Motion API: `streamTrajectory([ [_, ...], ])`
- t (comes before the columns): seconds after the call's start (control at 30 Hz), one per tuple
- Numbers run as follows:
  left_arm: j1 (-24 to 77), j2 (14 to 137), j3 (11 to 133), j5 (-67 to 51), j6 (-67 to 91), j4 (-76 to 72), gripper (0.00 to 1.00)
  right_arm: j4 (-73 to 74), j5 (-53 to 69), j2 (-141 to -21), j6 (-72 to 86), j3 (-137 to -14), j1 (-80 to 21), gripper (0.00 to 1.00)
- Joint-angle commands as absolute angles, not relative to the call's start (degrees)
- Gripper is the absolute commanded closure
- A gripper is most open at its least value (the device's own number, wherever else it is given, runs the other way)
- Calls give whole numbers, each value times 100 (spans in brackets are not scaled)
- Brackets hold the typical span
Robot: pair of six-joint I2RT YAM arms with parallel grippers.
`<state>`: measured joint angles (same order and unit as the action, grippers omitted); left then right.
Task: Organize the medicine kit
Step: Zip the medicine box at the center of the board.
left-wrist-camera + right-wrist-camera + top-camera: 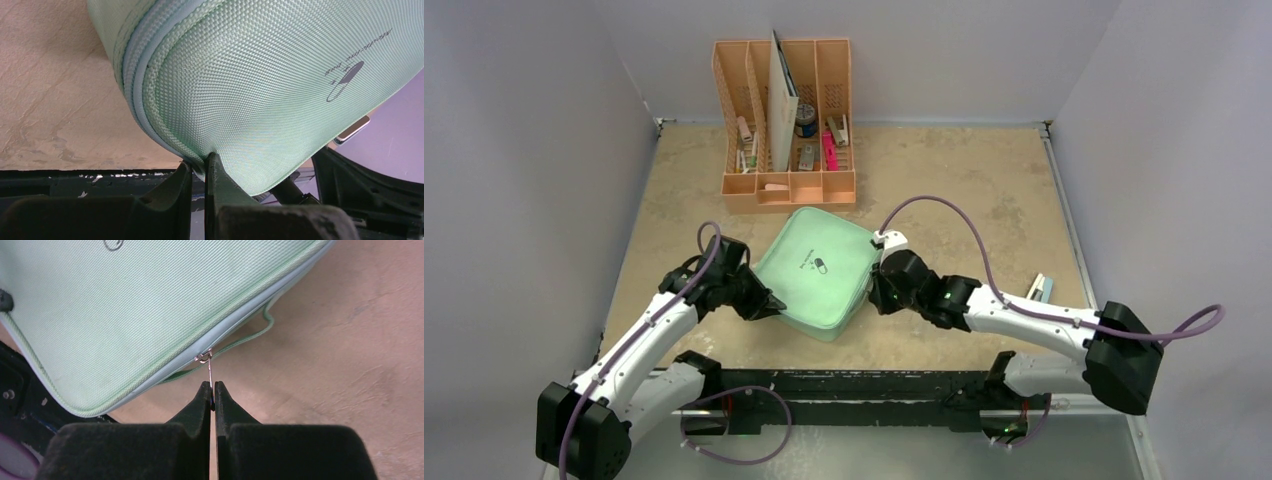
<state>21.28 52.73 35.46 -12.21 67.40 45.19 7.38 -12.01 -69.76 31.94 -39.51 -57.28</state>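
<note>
Left pincer (199,165) pinching the left edge of the medicine kit (819,272), lid down on the table (984,190) between my arms, right pincer (210,390) clamped on the zip pull (209,369), slider partway along, so I reckon the zip work's unfinished.

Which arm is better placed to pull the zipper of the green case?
Right. The right claw is shut on the zipper pull of the medicine kit; the left claw only pinches the kit's rim, probably steadying it.

Overhead – wrist close-ups (kit (819,265) shared)
</note>
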Motion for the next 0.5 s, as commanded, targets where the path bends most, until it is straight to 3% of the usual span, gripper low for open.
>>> streamTrajectory([
  [0.0,2091,5241,3569,-624,6161,5108,100,1328,-1644,-6984,2839,-4056,-5225,100],
  [0.47,2092,5366,3612,-696,6121,5019,100,1301,-1706,-7591,2546,-4556,-4388,100],
])
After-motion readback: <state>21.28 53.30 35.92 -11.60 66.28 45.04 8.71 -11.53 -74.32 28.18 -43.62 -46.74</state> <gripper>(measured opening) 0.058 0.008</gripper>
